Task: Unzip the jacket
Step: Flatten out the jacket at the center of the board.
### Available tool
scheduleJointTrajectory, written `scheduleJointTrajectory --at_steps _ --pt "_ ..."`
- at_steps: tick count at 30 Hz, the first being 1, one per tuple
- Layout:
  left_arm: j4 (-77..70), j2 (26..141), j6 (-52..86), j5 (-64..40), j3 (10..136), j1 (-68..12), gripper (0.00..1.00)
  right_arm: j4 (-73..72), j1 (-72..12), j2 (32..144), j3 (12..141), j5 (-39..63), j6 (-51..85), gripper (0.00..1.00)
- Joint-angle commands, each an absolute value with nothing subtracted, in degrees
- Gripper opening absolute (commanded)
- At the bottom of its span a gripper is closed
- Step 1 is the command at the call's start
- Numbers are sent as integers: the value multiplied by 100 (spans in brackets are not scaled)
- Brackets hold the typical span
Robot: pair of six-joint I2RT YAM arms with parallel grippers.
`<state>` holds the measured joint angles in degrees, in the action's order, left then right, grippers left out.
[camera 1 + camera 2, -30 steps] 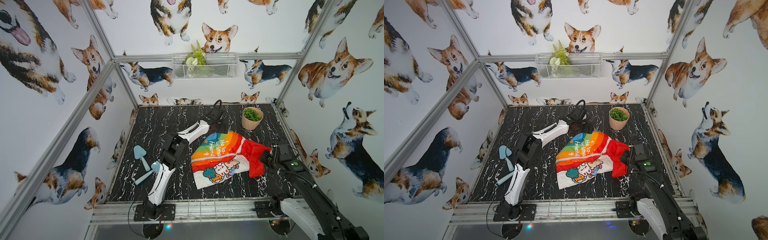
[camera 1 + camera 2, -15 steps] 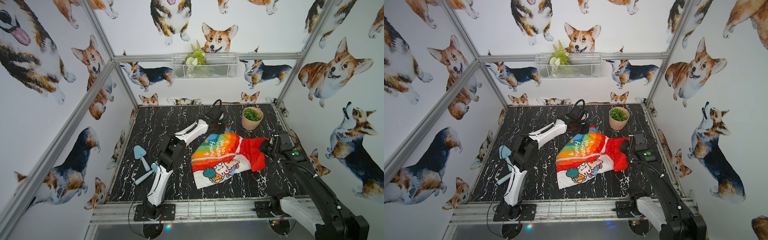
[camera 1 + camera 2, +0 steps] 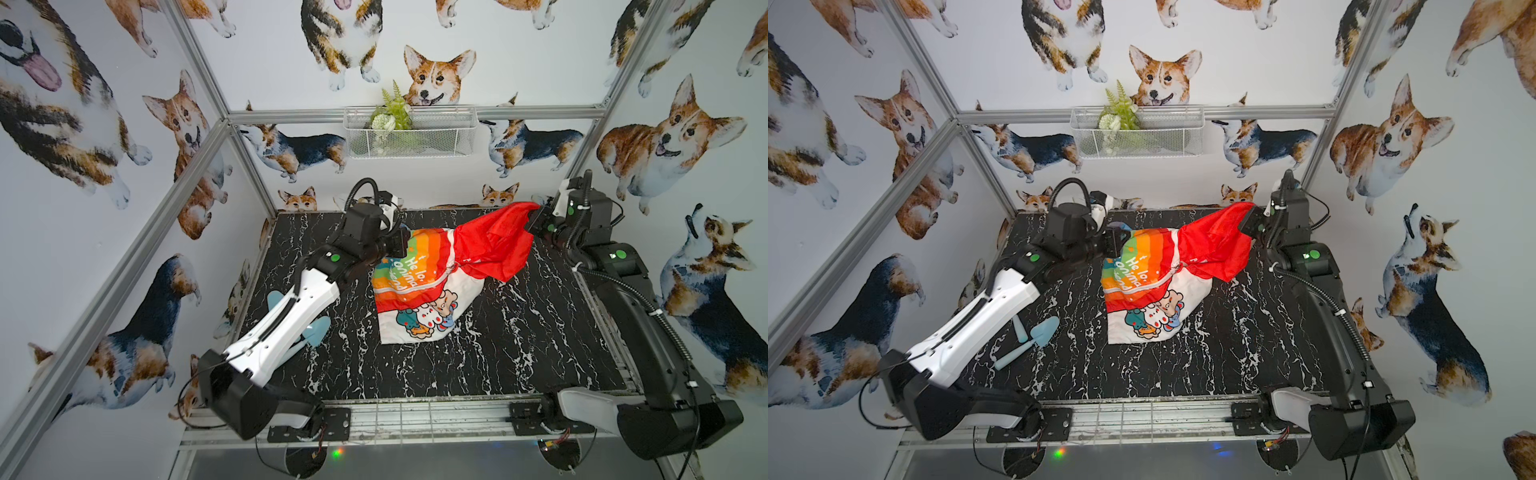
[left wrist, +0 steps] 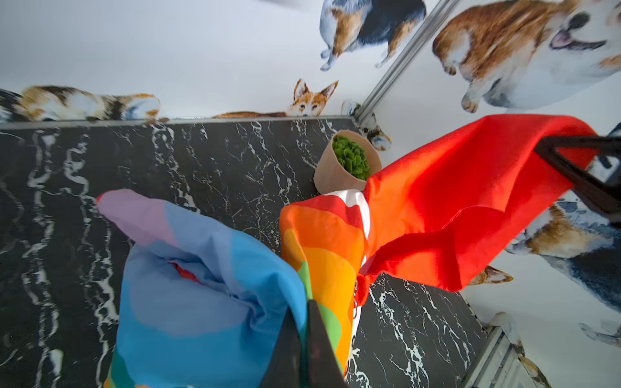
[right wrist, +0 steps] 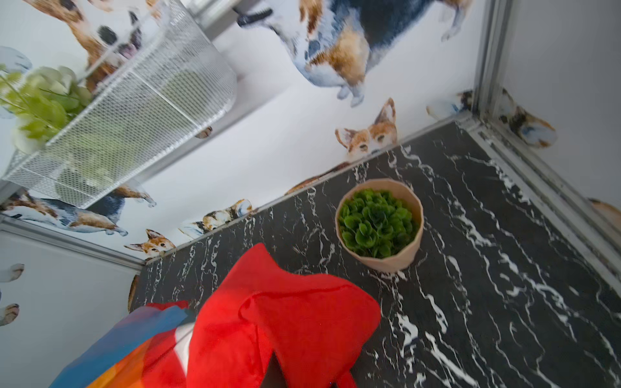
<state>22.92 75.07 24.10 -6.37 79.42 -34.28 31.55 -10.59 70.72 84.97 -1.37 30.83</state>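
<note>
So the black marble bench [image 3: 519, 353] is carrying everything, and the jacket [image 3: 419, 286] is sitting around the middle of it, a bit toward the back wall. Its lower hem with the cartoon animals is resting on the bench, while the upper part is getting held up off it. The rainbow half is facing the left arm and the white half is lying nearer the front.

The red hood [image 3: 494, 241] is hanging stretched out toward the back right corner, because the right end effector [image 3: 534, 218] is clamping its tip up in the air. The left end effector [image 4: 304, 312] is pinching tight on the rainbow fabric, with no gap showing between the fingers [image 4: 319, 336].

A mesh basket [image 3: 409, 133] with greenery is hanging on the back wall. A tan pot [image 5: 378, 225] of green plants is standing on the bench behind the hood. Two pale blue trowels [image 3: 1034, 336] are lying beside the left arm.

The white zip [image 3: 1158, 286] is running between the two halves, which are looking joined along it, and its pull [image 4: 355, 299] is dangling at the collar.
</note>
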Motion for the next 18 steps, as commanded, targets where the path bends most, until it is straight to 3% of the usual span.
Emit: scheduleJointTrajectory --at_steps 1,7,13,15,18 --pt "2039 6768 1967 -108 7602 -3670 0 3144 -1029 7310 8855 -177 2773 0" --pt "1539 6621 1774 -188 6376 -4562 2 2754 -988 7261 7823 -41 2978 0" --pt "800 7637 1999 -550 5379 -5955 79 2492 -632 6965 6547 32 3183 0" --pt "653 7624 2036 -525 5248 -6039 91 2453 -583 6854 6308 69 3232 0" --pt "775 7260 1916 -115 5165 -5997 100 2408 -576 6638 5876 278 3310 0"
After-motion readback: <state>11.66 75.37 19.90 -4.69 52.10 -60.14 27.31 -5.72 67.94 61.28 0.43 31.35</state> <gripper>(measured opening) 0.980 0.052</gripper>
